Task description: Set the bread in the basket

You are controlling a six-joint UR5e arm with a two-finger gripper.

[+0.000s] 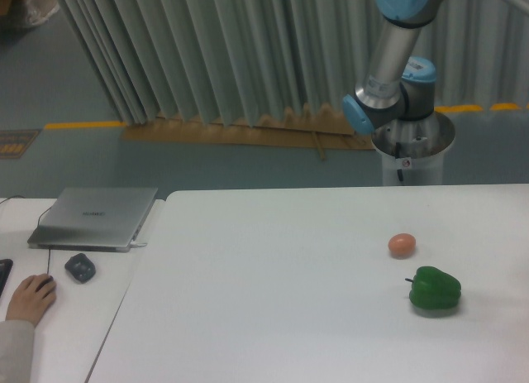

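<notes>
Item one: robot arm (388,60), grey tube with blue joint caps, standing on a metal pedestal (411,155) behind the far right edge of the white table (273,300). Only its lower links are showing; the upper part is running out past the top edge of the frame. The gripper is lying outside the view, so whether its fingers are apart or together cannot be told.

Item two: egg (402,245), small, round, pinkish-brown, sitting on the table in front of the arm's pedestal, on the near side of it.

Item three: green pepper (435,289), resting just beside the egg, slightly nearer the camera, the two not touching.

Item four: bread and basket. Neither is showing anywhere in this view; their positions cannot be told.

Item five: closed silver laptop (95,217), lying on a separate lighter table (62,333) well apart from the arm, at the far left of the scene.

Item six: dark mouse-like object (80,267), sitting just in front of the laptop.

Item seven: person's hand (30,296), with a pale sleeve, resting at the left edge on something dark that is mostly hidden.

Item eight: pleated grey curtain (207,52), hanging behind the arm, with a brown strip along its foot on the floor.
</notes>
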